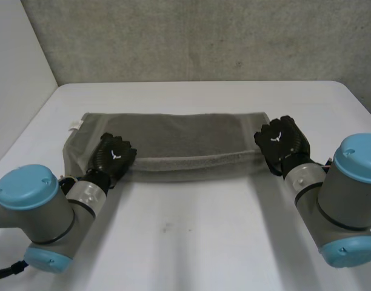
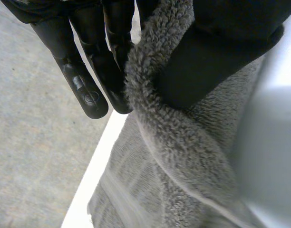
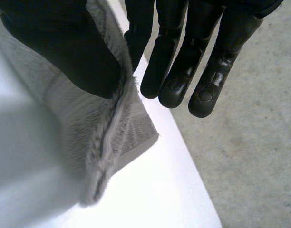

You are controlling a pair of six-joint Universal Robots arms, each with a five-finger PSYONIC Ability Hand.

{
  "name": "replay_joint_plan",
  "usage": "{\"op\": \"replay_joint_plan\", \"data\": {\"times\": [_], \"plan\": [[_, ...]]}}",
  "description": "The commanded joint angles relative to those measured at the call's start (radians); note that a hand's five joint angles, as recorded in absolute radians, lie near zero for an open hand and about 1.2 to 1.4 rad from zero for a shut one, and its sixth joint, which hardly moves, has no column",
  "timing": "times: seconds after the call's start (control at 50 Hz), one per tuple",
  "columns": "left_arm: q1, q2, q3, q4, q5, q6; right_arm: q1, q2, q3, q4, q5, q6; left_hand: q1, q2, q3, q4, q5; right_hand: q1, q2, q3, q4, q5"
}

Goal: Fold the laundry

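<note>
Head view: grey towel [image 1: 185,139] spread on white table [image 1: 191,230], grey concrete [image 1: 203,36] beyond

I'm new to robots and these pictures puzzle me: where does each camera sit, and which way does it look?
Head view: behind the arms, looking down on table and towel; both arms, left robot hand, right robot hand show.
Left wrist view: on that wrist, along its palm; its fingers pinch the towel.
Right wrist view: likewise, right side.
All share the towel.
</note>
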Motion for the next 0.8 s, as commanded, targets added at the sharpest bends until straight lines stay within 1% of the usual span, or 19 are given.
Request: {"op": "replay_joint_plan", "data": {"times": [0.02,0.22,0.26,0.28,0.32,0.44,0.48,0.5,0.52,0.54,0.58,0.6,0.62,0.64,0.7,0.74,0.76,0.78,0.8], "plan": [[0.010,0.049,-0.021,-0.006,-0.012,-0.011,-0.017,-0.010,0.030,-0.004,0.006,0.002,-0.347,-0.351,-0.357,-0.357,-0.359,0.419,0.216,0.212,0.203,0.241],[0.088,0.055,-0.026,-0.009,-0.006,-0.025,-0.094,-0.043,0.079,-0.004,0.004,0.020,-0.376,-0.380,-0.386,-0.386,-0.389,0.419,0.216,0.212,0.203,0.241],[0.121,0.051,-0.029,-0.020,-0.004,-0.052,-0.124,-0.043,0.084,-0.002,-0.002,0.071,-0.373,-0.377,-0.384,-0.383,-0.386,0.419,0.216,0.212,0.203,0.241],[0.122,0.051,-0.029,-0.020,-0.004,-0.052,-0.125,-0.043,0.084,-0.002,-0.002,0.071,-0.373,-0.377,-0.384,-0.383,-0.386,0.419,0.216,0.212,0.203,0.241],[0.139,0.052,-0.030,-0.030,-0.001,-0.068,-0.144,-0.043,0.079,0.007,-0.003,0.126,-0.373,-0.377,-0.384,-0.383,-0.386,0.419,0.216,0.212,0.203,0.241],[0.198,0.061,-0.032,-0.104,0.006,-0.143,-0.148,-0.041,0.064,0.054,-0.006,0.154,-0.367,-0.371,-0.378,-0.377,-0.380,0.419,0.216,0.212,0.203,0.241],[0.229,0.067,-0.032,-0.138,0.037,-0.184,-0.148,-0.043,0.059,0.074,-0.009,0.157,-0.353,-0.357,-0.363,-0.363,-0.365,0.419,0.216,0.212,0.203,0.241],[0.229,0.067,-0.032,-0.138,0.037,-0.184,-0.148,-0.043,0.059,0.074,-0.009,0.157,-0.353,-0.357,-0.363,-0.363,-0.365,0.419,0.216,0.212,0.203,0.241],[0.243,0.067,-0.033,-0.155,0.060,-0.206,-0.148,-0.043,0.059,0.074,-0.011,0.157,-0.295,-0.298,-0.305,-0.304,-0.307,0.419,0.216,0.212,0.203,0.241],[0.243,0.067,-0.033,-0.155,0.060,-0.206,-0.148,-0.043,0.059,0.074,-0.011,0.157,-0.294,-0.298,-0.304,-0.304,-0.306,0.419,0.216,0.212,0.203,0.241],[0.260,0.067,-0.036,-0.190,0.129,-0.245,-0.146,-0.043,0.059,0.074,-0.011,0.157,-0.011,-0.014,-0.021,-0.020,-0.023,0.419,0.216,0.212,0.203,0.241],[0.260,0.067,-0.036,-0.190,0.129,-0.246,-0.146,-0.043,0.059,0.074,-0.011,0.157,-0.009,-0.013,-0.020,-0.019,-0.022,0.419,0.216,0.212,0.203,0.241],[0.263,0.067,-0.036,-0.211,0.166,-0.267,-0.145,-0.041,0.059,0.076,-0.014,0.157,0.000,-0.004,-0.011,-0.010,-0.013,0.419,0.216,0.212,0.203,0.241],[0.264,0.067,-0.035,-0.228,0.199,-0.282,-0.144,-0.041,0.059,0.076,-0.014,0.157,-0.018,-0.022,-0.028,-0.028,-0.030,0.419,0.216,0.212,0.203,0.241],[0.266,0.067,-0.035,-0.244,0.223,-0.293,-0.144,-0.041,0.062,0.076,-0.014,0.157,-0.086,-0.089,-0.096,-0.095,-0.098,0.419,0.216,0.212,0.203,0.241],[0.267,0.077,-0.033,-0.270,0.238,-0.299,-0.144,-0.041,0.064,0.076,-0.014,0.157,-0.337,-0.341,-0.347,-0.347,-0.349,0.419,0.216,0.212,0.203,0.241],[0.267,0.077,-0.033,-0.270,0.238,-0.299,-0.144,-0.041,0.064,0.076,-0.014,0.157,-0.338,-0.342,-0.348,-0.348,-0.350,0.419,0.216,0.212,0.203,0.241],[0.270,0.084,-0.033,-0.280,0.238,-0.299,-0.143,-0.041,0.064,0.076,-0.014,0.157,-0.425,-0.429,-0.436,-0.435,-0.438,0.419,0.216,0.212,0.203,0.241],[0.278,0.092,-0.033,-0.287,0.238,-0.299,-0.143,-0.041,0.065,0.076,-0.014,0.157,-0.441,-0.445,-0.451,-0.450,-0.453,0.419,0.216,0.212,0.203,0.241]]}}
